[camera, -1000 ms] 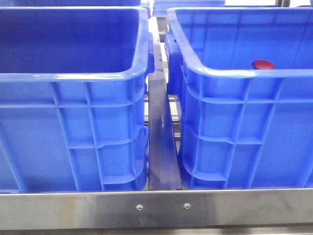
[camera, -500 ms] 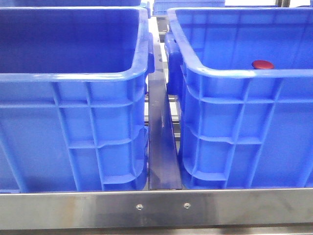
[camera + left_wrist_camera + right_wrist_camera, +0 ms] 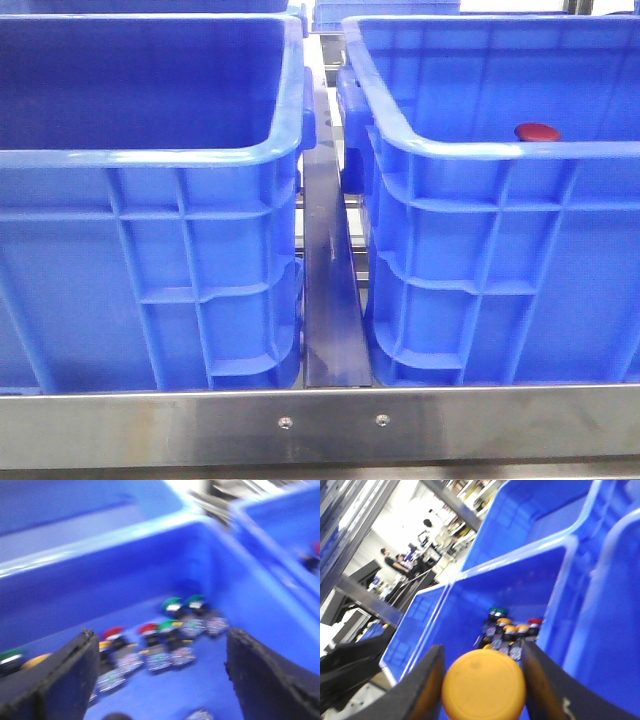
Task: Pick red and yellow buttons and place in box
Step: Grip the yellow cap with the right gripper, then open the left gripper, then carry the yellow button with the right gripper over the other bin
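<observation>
A dark red button [image 3: 538, 131] lies inside the box [image 3: 480, 150], the right-hand blue crate with panelled inner walls. Neither gripper shows in the front view. My right gripper [image 3: 482, 666] is shut on a yellow button [image 3: 484, 690], held above a blue crate [image 3: 440, 615] with several buttons on its floor. My left gripper [image 3: 160, 675] hangs open and empty over a crate floor where red buttons [image 3: 148, 628] and a yellow one [image 3: 35, 661] lie among others. The wrist views are blurred.
A second blue crate [image 3: 150, 158] with smooth inner walls stands left of the box, a narrow gap between them. Green buttons [image 3: 172, 602] lie in the pile. A steel rail [image 3: 320, 425] runs along the front edge. Shelving and people show beyond the crates.
</observation>
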Available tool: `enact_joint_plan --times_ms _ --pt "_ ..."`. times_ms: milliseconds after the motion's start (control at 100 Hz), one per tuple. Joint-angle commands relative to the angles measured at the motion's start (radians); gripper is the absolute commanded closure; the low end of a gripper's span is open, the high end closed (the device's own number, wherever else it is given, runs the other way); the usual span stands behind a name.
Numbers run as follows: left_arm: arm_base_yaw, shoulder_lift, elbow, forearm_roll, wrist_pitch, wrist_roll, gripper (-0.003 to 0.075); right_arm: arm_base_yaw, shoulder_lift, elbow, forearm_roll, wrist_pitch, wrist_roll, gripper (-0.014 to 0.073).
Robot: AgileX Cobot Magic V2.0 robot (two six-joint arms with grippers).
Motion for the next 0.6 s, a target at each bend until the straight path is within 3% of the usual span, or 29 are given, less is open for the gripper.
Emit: enact_joint_plan --times_ms 0,150,240,360,550,590 --pt "0.056 -0.101 0.020 -0.010 -0.067 -0.013 0.0240 -0.042 -0.023 -0.037 0.062 0.058 -0.032 0.0370" --pt "0.133 -0.253 0.106 -0.015 -0.066 -0.013 0.0256 -0.097 -0.023 -0.037 0.062 0.058 -0.059 0.0370" --pt "0.153 -0.327 0.143 -0.015 -0.059 -0.013 0.0311 -0.135 -0.023 -0.037 0.062 0.058 -0.089 0.0370" --pt "0.166 -0.397 0.177 -0.015 -0.050 -0.013 0.0437 -0.195 -0.023 -0.037 0.062 0.052 -0.134 0.0370" --pt "0.166 -0.432 0.187 -0.015 -0.052 -0.013 0.0741 -0.298 -0.023 -0.037 0.062 -0.021 -0.240 0.0370" --pt "0.166 -0.432 0.187 -0.015 -0.052 -0.013 0.0739 -0.320 -0.023 -0.037 0.062 -0.059 -0.278 0.0370"
